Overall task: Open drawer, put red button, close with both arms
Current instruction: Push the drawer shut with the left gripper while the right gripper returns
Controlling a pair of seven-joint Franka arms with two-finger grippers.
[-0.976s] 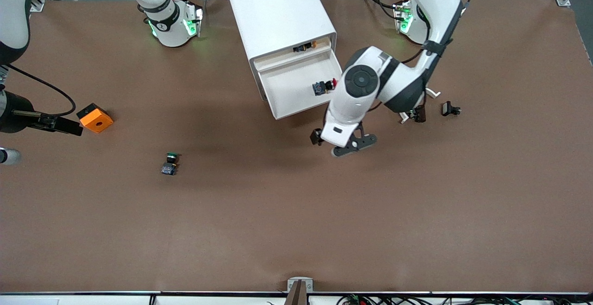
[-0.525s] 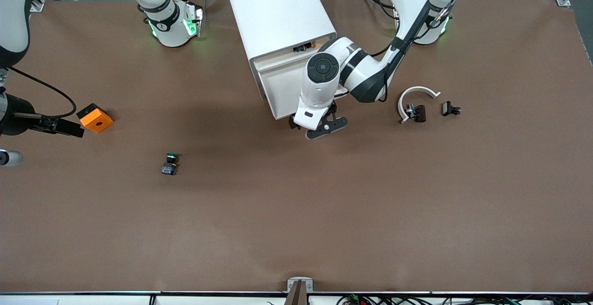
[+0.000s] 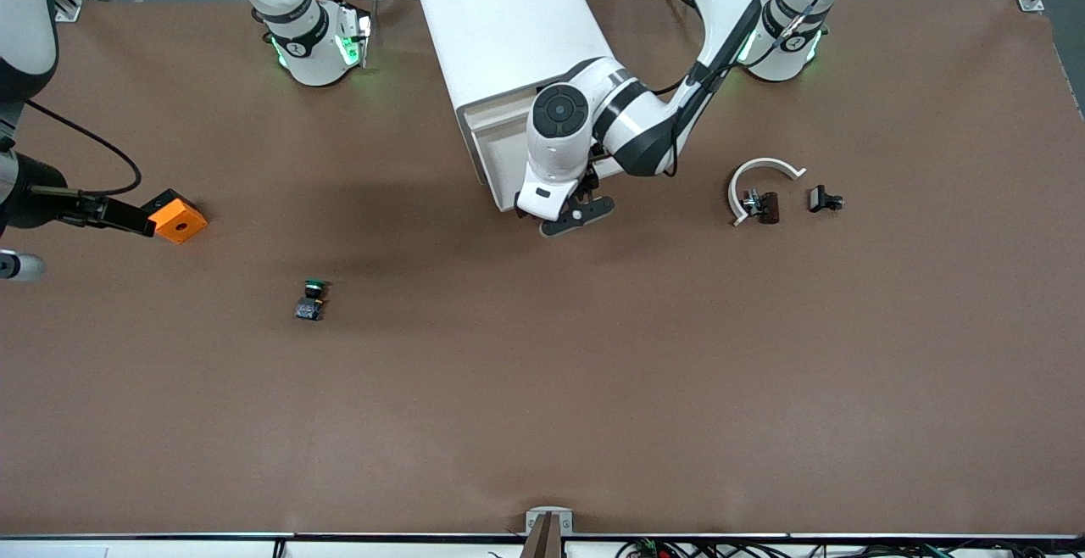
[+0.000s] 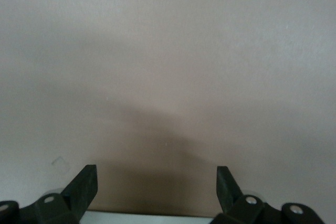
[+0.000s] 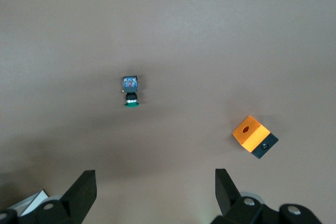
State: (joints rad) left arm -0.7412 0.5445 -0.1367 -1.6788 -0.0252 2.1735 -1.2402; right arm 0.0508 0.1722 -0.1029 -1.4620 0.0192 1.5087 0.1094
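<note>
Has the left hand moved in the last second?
Yes. The left hand swung toward the right arm's end of the table and now sits at the drawer's front edge, jaws open.

Shallow white drawer pulled partway out of its cabinet, mostly hidden under the left arm.

Front cam: high, looking steeply down at whole worktop, facing the arm bases. Left wrist cam: close, worktop and the drawer's front edge. Right wrist cam: higher up, shares green-capped button and orange cube with front.
</note>
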